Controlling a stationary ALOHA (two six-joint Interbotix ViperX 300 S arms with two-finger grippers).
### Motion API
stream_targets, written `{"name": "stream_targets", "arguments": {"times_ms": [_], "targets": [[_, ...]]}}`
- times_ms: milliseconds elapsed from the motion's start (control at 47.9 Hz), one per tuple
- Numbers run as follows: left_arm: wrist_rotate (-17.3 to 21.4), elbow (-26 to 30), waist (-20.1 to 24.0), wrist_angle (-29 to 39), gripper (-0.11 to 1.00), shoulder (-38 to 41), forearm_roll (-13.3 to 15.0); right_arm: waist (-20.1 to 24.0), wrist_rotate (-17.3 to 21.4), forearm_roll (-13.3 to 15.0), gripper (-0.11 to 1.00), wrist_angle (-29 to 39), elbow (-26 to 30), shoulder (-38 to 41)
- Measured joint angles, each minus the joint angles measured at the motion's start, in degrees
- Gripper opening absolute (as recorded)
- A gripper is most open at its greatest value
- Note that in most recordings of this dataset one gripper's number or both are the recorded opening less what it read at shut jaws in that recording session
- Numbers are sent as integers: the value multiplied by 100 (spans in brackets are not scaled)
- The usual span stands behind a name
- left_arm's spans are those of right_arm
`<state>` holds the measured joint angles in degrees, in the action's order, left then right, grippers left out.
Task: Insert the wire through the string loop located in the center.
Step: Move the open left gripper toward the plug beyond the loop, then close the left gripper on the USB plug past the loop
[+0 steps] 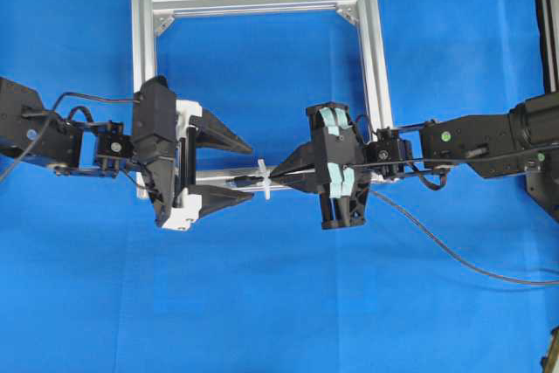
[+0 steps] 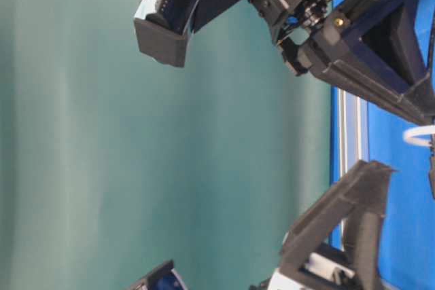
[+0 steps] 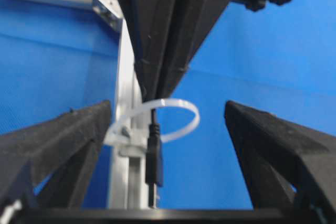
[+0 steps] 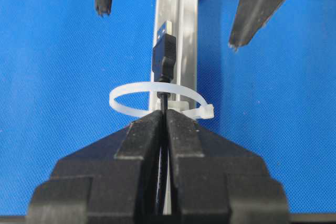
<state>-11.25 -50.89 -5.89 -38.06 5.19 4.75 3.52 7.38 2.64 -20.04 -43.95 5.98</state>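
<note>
Overhead: I see my right gripper (image 1: pixel 278 176) clenched on the wire (image 1: pixel 454 255), its tips at the string loop (image 1: pixel 265 179) on the near bar of the aluminium frame (image 1: pixel 377 58). My left gripper (image 1: pixel 236 172) is released, jaws spread wide either side of that bar.

Table-level: This view is turned sideways; only an edge of the loop shows, and I cannot judge the grip from here.

Left wrist: The plug (image 3: pixel 154 153) has come through the loop toward me, between my open fingers (image 3: pixel 63 140).

Right wrist: The plug's long axis runs along the bar, connector end pointing away from my right gripper, toward the left one.

Step in hand: I judge the left should now pinch the plug.

Doing it well: I'd centre the left jaws on the plug body beyond the loop, close squarely across it, and let go on the right only once it is held.
</note>
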Motion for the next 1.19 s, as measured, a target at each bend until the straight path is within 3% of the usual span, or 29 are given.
{"name": "stream_targets", "arguments": {"times_ms": [292, 1191], "targets": [[9, 26, -35, 70, 92, 615, 0, 0, -9, 0, -2, 0, 0, 0], [0, 62, -35, 62, 92, 650, 0, 0, 0, 0, -2, 0, 0, 0]]}}
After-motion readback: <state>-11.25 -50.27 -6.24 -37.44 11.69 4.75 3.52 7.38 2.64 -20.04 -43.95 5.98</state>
